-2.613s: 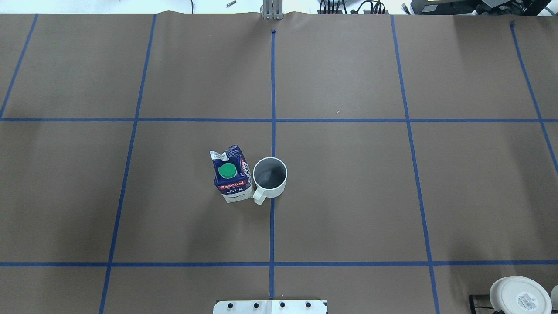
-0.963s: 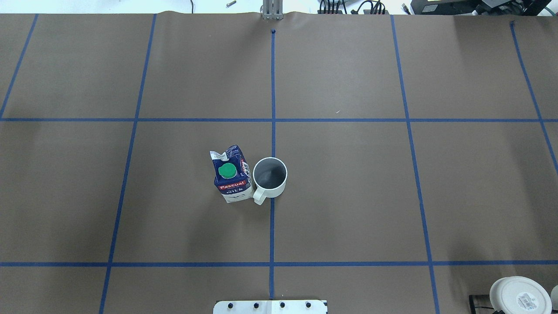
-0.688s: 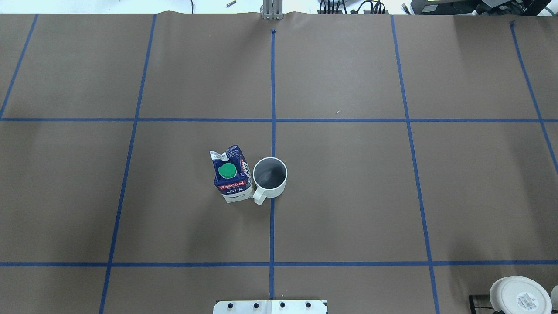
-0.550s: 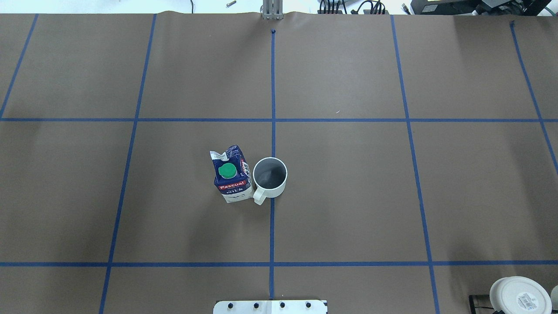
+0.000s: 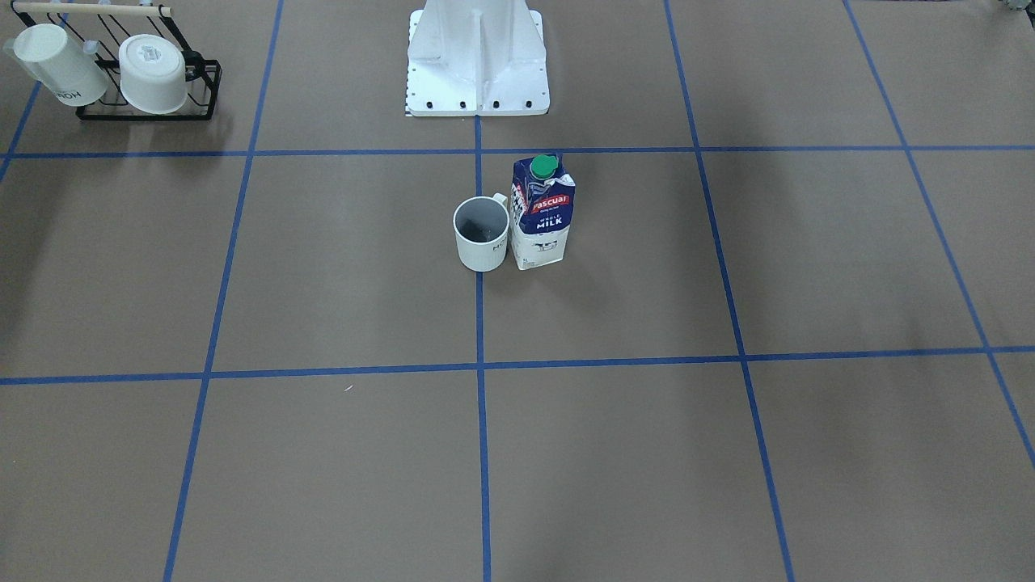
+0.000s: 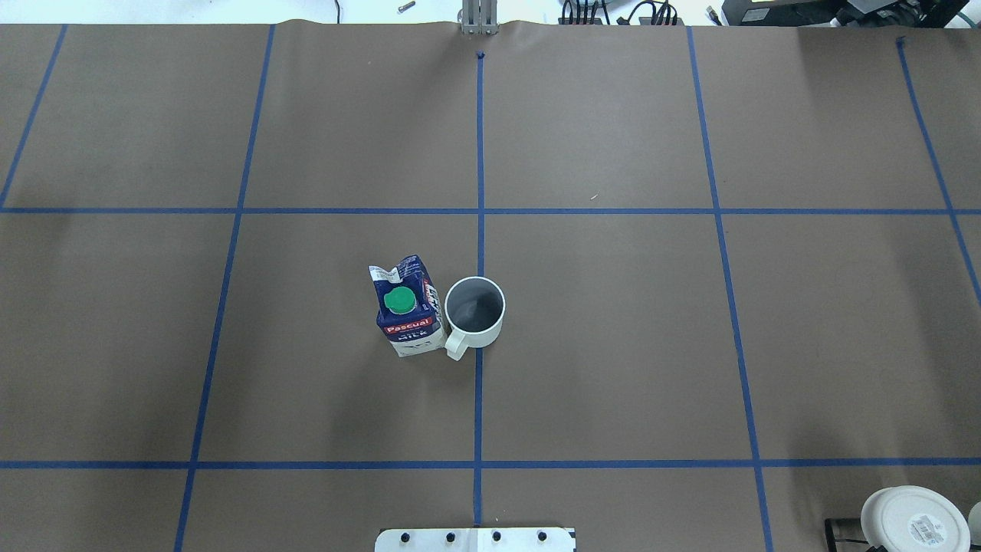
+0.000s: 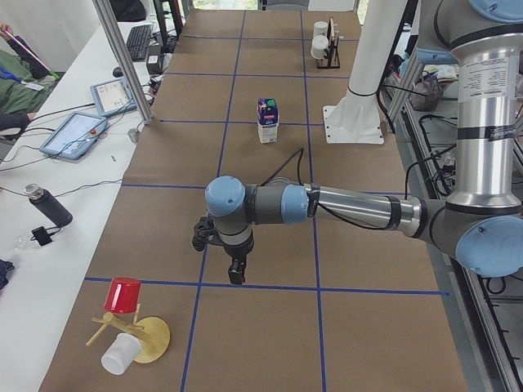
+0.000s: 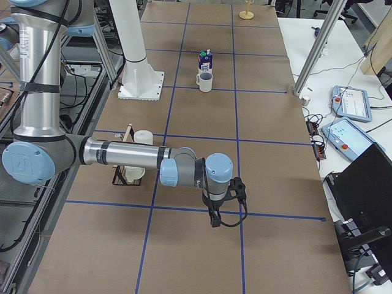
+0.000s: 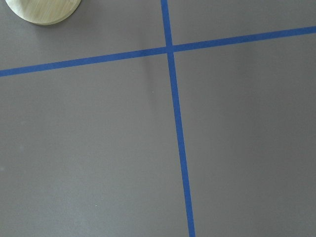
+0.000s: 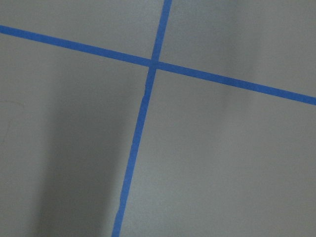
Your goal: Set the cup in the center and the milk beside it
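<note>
Front-facing view: the cup stands upright a bit above mid-frame, right on the center of the brown table, straddling the middle blue tape line. The milk stands upright just beside it on its right, so close I can't tell if they touch. The white robot base is at the top, and a black wire rack holding two white cups sits upper left. Overhead view: the pair is mid-frame, milk on the cup's left with its green cap up, mug handle pointing lower left by the carton's corner. Exterior left view: the left gripper hangs over the table in the lower middle, well apart from the milk near the top, and honestly I can't tell if its fingers are spread or closed. A wooden stand with a red cup is lower left. Exterior right view: the right gripper hangs in the lower middle, well apart from cup and milk up top, and I can't tell its grip either. Wrist views: just table and crossing tape, plus a wooden disc upper left in the left one.
</note>
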You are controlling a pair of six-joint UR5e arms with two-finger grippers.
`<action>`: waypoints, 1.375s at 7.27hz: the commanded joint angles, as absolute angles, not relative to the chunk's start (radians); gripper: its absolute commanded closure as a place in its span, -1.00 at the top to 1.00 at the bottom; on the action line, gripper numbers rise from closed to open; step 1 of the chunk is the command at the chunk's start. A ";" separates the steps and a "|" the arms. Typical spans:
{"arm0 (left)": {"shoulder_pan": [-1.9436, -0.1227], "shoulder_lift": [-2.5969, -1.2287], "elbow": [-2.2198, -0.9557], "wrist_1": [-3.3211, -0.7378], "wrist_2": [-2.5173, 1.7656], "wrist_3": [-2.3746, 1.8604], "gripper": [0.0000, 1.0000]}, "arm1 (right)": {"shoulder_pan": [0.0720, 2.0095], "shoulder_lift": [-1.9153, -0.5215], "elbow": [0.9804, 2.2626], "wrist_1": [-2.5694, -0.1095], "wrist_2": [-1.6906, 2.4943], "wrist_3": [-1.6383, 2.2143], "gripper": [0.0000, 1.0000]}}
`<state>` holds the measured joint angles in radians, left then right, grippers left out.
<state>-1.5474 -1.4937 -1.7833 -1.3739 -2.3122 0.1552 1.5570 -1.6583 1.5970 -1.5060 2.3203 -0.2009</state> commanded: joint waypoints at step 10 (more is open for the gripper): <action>-1.548 -1.489 -1.782 -1.373 -2.312 0.155 0.96 | 1.559 -1.672 1.618 -1.503 2.325 -0.196 1.00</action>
<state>-1.5478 -1.4898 -1.7824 -1.3731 -2.3117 0.1550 1.5574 -1.6707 1.6154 -1.5033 2.3241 -0.1970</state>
